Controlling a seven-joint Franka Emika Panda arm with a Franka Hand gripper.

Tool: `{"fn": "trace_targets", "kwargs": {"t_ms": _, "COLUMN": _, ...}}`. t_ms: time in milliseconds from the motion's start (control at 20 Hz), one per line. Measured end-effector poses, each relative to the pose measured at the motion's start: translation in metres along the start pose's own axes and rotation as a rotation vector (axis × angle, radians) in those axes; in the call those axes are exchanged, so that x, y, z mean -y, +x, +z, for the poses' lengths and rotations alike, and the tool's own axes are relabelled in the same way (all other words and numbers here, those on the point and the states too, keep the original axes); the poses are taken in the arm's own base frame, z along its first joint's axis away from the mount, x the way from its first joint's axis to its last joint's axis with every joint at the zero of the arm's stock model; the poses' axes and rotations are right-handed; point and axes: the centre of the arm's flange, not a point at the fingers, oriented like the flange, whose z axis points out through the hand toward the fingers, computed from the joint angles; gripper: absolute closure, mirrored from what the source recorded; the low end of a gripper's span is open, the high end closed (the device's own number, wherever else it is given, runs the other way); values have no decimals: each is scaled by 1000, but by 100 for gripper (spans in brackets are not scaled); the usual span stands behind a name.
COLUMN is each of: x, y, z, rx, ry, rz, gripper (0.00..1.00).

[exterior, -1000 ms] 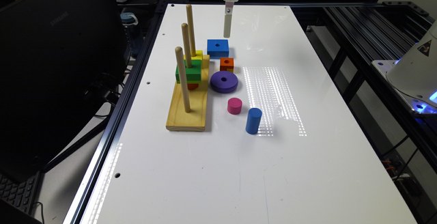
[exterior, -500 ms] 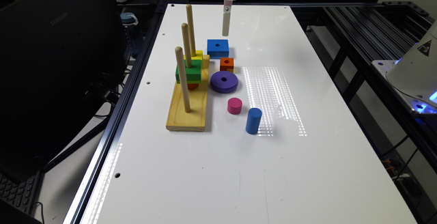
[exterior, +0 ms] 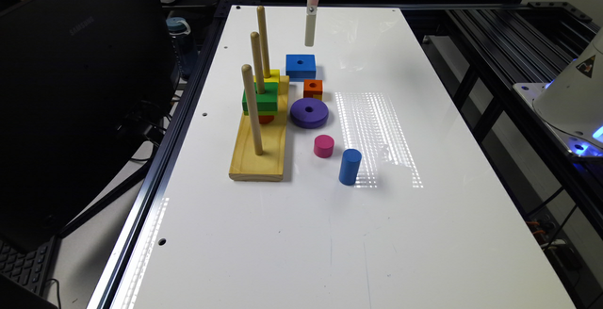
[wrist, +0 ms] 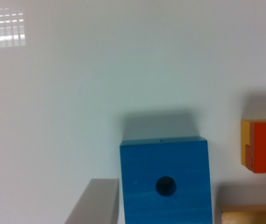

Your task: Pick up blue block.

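The blue block [exterior: 300,66] [wrist: 165,182] lies flat on the white worktop [exterior: 377,215], at the far end of the row of loose pieces, just beyond the orange cube [exterior: 313,88]. The jaws [exterior: 309,30] hang above it, holding nothing; their opening cannot be told.

Thing: blue block [exterior: 300,66] [wrist: 165,182], a flat square of blue wood (faint grain shows in the wrist view).
Hole: small, round, dark, at the centre of its top face.
Pose: lying flat, hole facing up.
Place: on the white counter [exterior: 400,111], resting free, casting a soft shadow.
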Motion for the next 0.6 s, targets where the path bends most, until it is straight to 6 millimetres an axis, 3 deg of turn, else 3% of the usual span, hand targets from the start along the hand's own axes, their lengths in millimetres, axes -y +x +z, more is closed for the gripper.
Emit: {"fn": "trace_targets", "kwargs": {"t_ms": 600, "x": -9, "y": 6, "z": 4, "rx": 4, "ry": -4, "rz": 0, "gripper": 0}}
